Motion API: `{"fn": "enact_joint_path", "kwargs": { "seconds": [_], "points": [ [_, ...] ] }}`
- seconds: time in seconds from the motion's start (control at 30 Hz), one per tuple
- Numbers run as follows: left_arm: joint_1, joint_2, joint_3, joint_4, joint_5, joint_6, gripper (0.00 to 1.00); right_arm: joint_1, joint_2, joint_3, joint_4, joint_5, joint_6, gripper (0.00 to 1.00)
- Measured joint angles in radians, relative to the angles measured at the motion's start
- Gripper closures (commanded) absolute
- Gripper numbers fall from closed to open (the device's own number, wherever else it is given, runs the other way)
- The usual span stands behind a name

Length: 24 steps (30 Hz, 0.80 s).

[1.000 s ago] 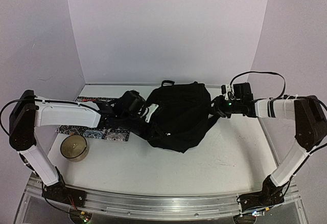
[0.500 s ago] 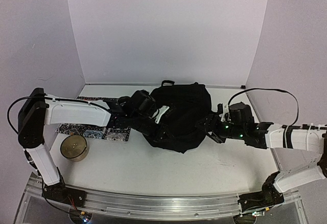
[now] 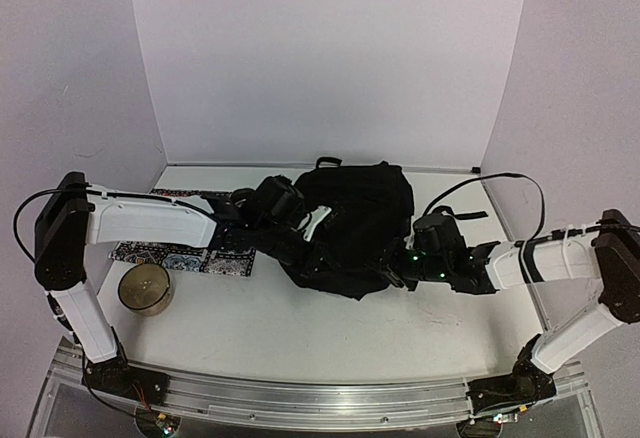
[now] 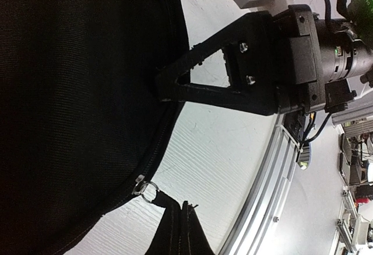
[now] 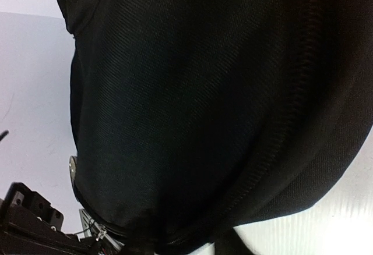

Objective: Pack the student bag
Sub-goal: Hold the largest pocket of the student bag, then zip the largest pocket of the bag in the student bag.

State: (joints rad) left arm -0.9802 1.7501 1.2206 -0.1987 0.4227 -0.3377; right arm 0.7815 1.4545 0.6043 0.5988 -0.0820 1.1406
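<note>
Right fingers (image 3: pixel 400 270) now nearer student bag (image 3: pixel 355 213), state unclear; left fingers (image 4: pixel 178 83) tight on its zipper pull.

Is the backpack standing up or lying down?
Lying down: the backpack sprawls flat on the table, its carry handle at the far edge.

The top camera looks down from above and behind the arms over the whole table (image 3: pixel 330 338). Both wrist cameras sit very close to the bag (image 3: pixel 360 218), on opposite sides; the left one faces the right claw (image 4: pixel 166 87).
</note>
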Motion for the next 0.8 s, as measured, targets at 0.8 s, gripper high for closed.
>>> {"fn": "enact_joint_path", "kwargs": {
  "seconds": [0.8],
  "points": [
    [0.068, -0.092, -0.112, 0.069, -0.088, 0.053, 1.0, -0.542, -0.159, 0.111, -0.412, -0.293, -0.56, 0.73]
  ]
}}
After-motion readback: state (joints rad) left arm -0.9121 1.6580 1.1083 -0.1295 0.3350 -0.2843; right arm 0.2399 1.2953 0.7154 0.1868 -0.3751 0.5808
